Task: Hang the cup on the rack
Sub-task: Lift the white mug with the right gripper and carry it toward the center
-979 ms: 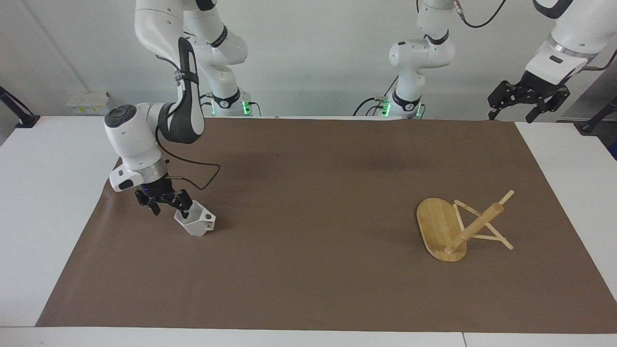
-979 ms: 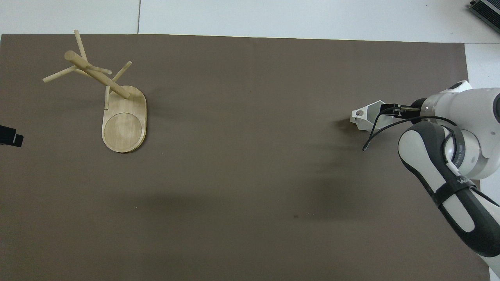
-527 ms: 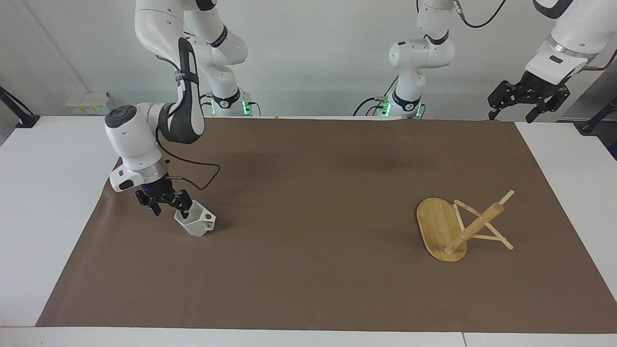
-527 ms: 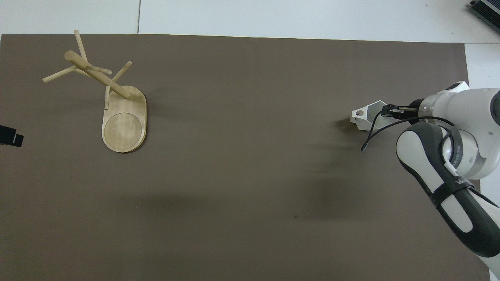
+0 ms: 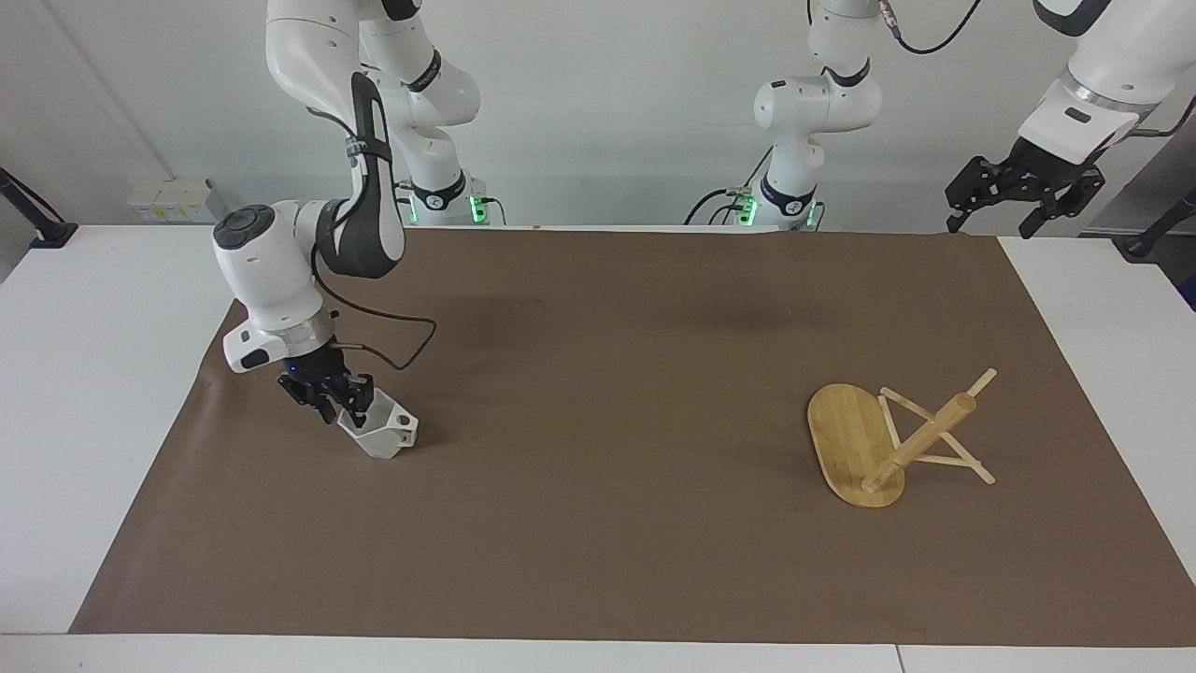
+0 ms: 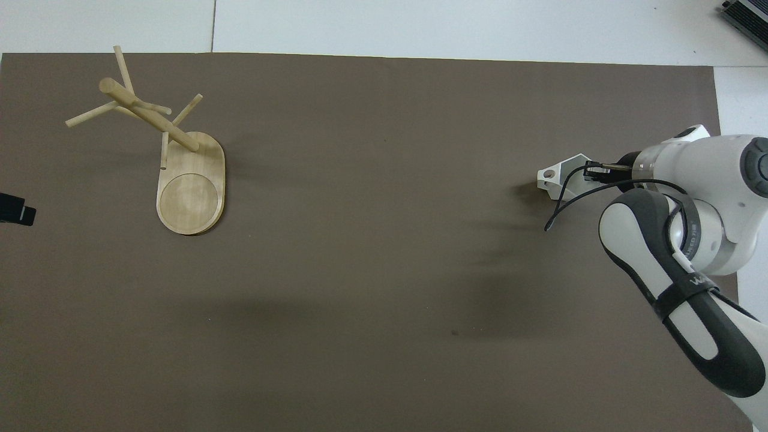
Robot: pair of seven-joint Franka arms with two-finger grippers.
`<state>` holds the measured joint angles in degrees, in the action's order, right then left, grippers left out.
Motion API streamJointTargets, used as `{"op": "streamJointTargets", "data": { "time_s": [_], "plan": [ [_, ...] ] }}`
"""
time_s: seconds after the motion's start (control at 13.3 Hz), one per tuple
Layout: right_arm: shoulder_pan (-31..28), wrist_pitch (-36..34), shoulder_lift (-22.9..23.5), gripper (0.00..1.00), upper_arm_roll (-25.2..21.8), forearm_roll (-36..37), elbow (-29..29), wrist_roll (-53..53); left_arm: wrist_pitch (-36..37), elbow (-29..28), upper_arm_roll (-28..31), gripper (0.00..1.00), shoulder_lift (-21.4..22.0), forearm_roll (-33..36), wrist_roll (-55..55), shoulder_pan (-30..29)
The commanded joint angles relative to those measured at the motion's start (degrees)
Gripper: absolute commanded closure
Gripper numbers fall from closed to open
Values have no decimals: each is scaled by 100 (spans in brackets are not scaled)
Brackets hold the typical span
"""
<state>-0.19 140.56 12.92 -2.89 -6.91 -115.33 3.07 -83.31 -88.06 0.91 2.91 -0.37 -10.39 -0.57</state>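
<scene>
The cup [image 5: 381, 430], white and faceted with a round hole through its blocky handle, sits on the brown mat [image 5: 598, 523] toward the right arm's end of the counter [image 5: 84, 393], well apart from the rack [image 5: 897, 439]. The right tool [image 5: 341, 404] is closing on the cup's rim. Bare mat spreads wide between cup and rack. The left tool [image 5: 1018, 201] waits, fingers apart, above the mat's corner.

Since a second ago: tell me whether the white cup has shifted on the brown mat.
No. The white cup sits at the same spot on the brown mat.
</scene>
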Motion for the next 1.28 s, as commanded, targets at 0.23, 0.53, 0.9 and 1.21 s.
{"op": "streamJointTargets", "data": {
  "time_s": [0.23, 0.53, 0.9, 1.21],
  "plan": [
    [-25, -54, -26, 100, 35, -100, -7, 63, 131, -115, 15, 0, 131, -60, -77, 31],
    [-25, -634, -26, 100, 174, -100, 230, 28, 306, -123, -449, 0, 175, -60, -69, -12],
    [-25, -1073, -123, 100, 1017, -204, 835, 19, 272, -115, -583, 0, 175, -60, -51, 84],
    [-25, -1110, -123, 100, 1431, -2469, 1205, 1, 290, -132, -566, 0, 183, -60, -60, 14]
  ]
}}
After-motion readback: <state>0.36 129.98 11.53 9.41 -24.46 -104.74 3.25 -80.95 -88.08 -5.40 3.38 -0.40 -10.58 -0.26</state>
